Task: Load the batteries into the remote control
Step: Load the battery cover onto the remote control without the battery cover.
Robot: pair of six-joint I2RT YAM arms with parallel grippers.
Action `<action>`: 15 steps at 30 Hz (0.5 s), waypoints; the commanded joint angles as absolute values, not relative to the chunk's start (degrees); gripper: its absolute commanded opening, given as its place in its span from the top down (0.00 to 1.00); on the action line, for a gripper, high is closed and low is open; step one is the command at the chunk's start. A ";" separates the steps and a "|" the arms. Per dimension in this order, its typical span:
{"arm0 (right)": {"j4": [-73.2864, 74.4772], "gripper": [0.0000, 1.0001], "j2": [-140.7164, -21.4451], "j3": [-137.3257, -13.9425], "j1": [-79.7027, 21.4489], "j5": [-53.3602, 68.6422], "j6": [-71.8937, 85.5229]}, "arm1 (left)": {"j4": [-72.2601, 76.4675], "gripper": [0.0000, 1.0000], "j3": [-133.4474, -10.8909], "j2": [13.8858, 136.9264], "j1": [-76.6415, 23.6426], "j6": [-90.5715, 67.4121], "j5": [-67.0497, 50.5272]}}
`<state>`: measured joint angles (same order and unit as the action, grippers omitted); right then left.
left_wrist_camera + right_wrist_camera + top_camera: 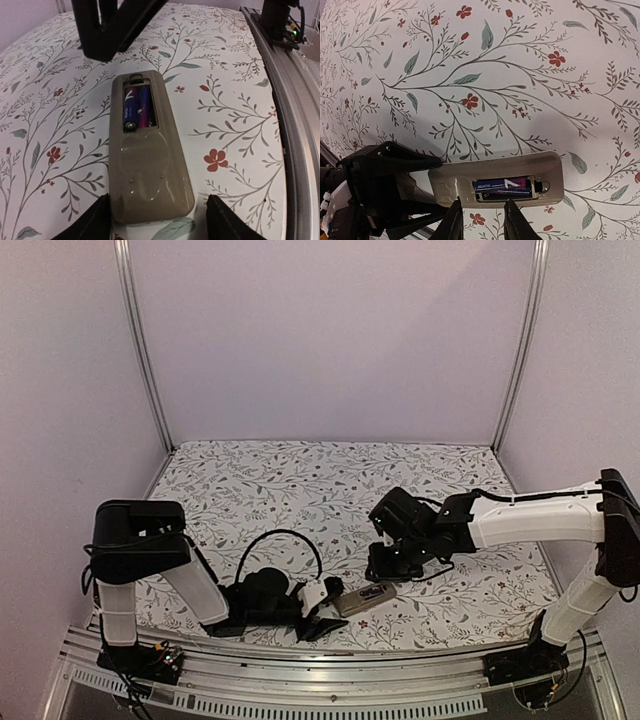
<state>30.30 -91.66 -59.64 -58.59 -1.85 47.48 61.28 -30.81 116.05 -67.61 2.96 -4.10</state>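
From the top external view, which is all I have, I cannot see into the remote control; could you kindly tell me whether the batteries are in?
Observer: Yes: the left wrist view shows both batteries side by side in the uncovered recess of the remote control.
Operator: Thanks. Is the left pincer clamping it?
Observer: No: the left pincer stands open astride the remote's end, with tablecloth showing beside one finger.
Operator: And the right pincer?
Observer: The right pincer is at the remote's long edge by the recess, fingertips apart, nothing between them.
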 commanded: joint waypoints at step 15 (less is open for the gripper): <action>36.40 0.77 -101.25 -67.26 -61.35 -1.62 39.91 | 57.97 0.47 -32.28 119.03 -69.30 2.83 -0.36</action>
